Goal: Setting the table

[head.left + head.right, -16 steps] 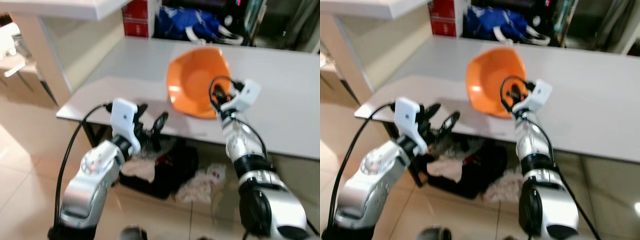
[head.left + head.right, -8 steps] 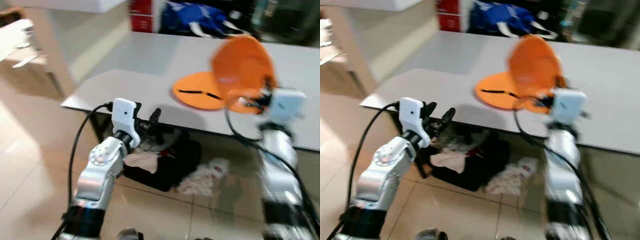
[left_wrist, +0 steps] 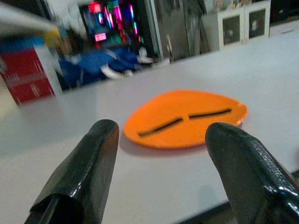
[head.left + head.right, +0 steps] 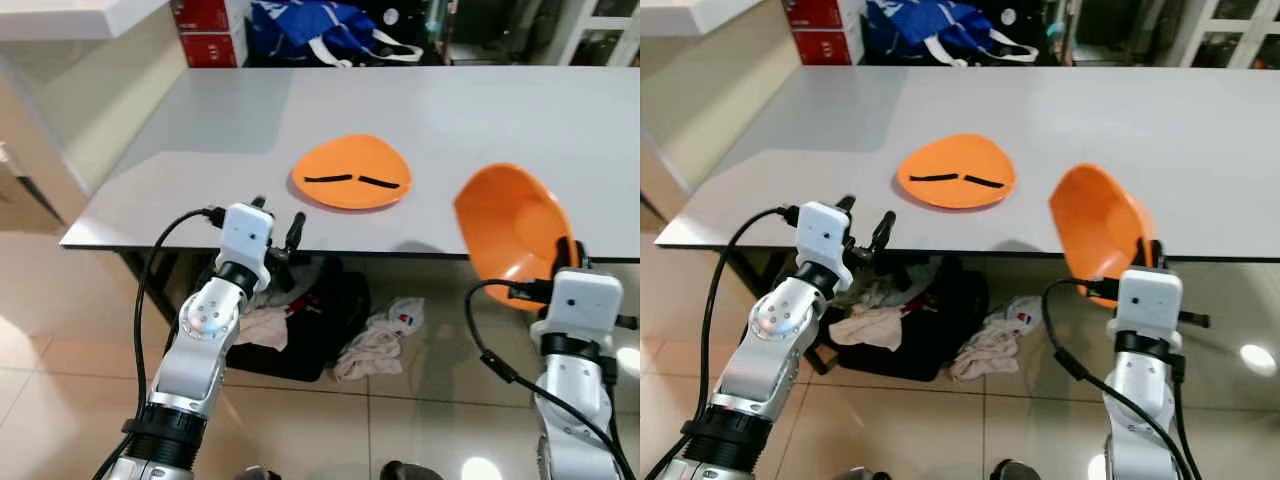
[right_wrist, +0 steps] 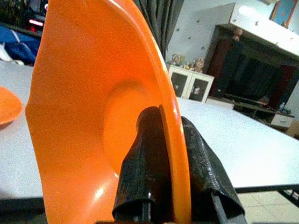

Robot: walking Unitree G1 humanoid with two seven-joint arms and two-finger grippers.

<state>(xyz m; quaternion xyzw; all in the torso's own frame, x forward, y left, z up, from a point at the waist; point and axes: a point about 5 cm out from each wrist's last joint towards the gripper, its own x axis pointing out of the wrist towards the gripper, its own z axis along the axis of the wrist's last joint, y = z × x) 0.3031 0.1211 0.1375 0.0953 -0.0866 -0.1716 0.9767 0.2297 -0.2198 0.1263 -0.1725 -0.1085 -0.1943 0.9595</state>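
Your right gripper (image 5: 161, 186) is clamped on the rim of an orange bowl (image 4: 510, 232), one finger inside and one outside, holding it tilted on edge at the near edge of the grey table (image 4: 470, 110), toward its right end. Half a second ago this bowl was raised higher, over the table just right of the orange plate (image 4: 351, 172); it is now lower and well apart from the plate. The plate lies flat near the near edge, with two dark strips on it, and has stayed in place on the table. Your left gripper (image 4: 276, 226) hovers at the near edge just left of the plate, its fingers (image 3: 88, 163) spread wide and empty, as before. Under the table, a dark bag (image 4: 320, 330) and crumpled cloths (image 4: 375, 335) lie on the tiled floor (image 4: 60, 380).
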